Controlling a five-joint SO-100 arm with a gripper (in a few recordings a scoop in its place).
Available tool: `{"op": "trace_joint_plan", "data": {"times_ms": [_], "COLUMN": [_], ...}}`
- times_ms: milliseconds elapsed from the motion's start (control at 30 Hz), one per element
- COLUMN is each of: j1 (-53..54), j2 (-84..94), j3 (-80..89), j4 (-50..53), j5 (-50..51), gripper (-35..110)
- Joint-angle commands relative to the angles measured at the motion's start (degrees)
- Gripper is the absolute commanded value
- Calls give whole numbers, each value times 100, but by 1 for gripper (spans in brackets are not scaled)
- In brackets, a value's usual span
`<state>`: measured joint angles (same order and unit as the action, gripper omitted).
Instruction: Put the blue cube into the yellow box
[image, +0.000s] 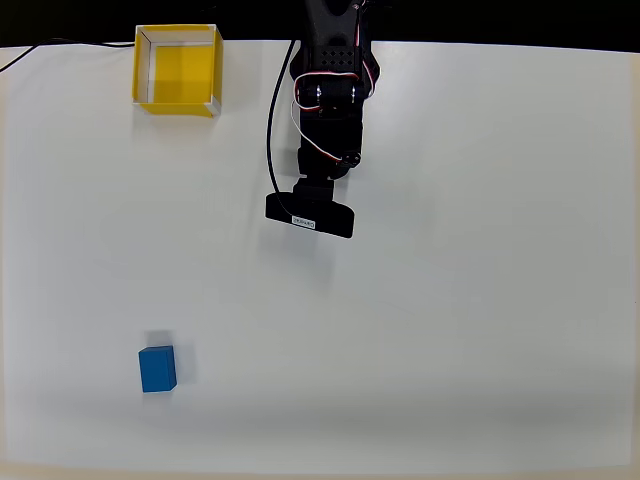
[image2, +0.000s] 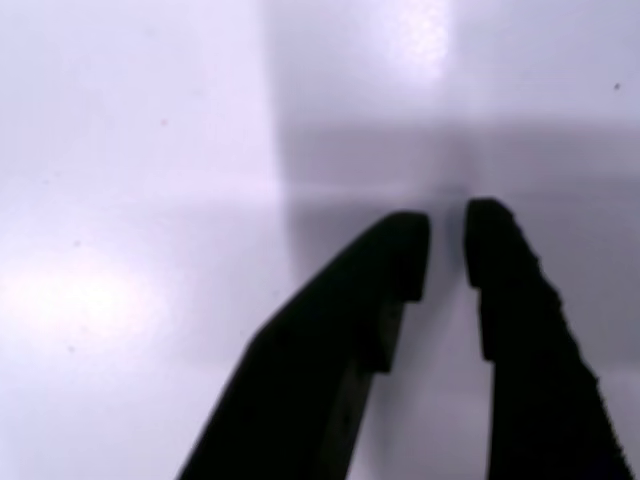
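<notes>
In the overhead view the blue cube (image: 157, 368) rests on the white table at the lower left. The yellow box (image: 177, 70), open-topped with thin white rims, stands at the top edge of the table, toward the left, and holds nothing. The black arm (image: 328, 110) reaches in from the top centre, its wrist block (image: 309, 215) far from both the cube and the box. In the wrist view my gripper (image2: 447, 255) hangs just above bare table. Its two dark fingers (image2: 510, 300) are nearly together, with a thin slit and nothing between them.
A black cable (image: 271, 130) runs down beside the arm. A thin wire (image: 60, 44) crosses the table's top left corner. White table surface (image: 450, 330) stretches between the arm, the cube and the box.
</notes>
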<state>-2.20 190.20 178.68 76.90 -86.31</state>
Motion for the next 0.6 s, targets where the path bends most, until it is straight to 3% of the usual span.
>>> {"op": "trace_joint_plan", "data": {"times_ms": [0, 467, 567], "j1": [-18, 70, 519], "j2": [149, 149, 18], "j3": [149, 149, 88], "j4": [88, 79, -677], "j5": [-536, -782, -879], "gripper": [0, 2, 9]}}
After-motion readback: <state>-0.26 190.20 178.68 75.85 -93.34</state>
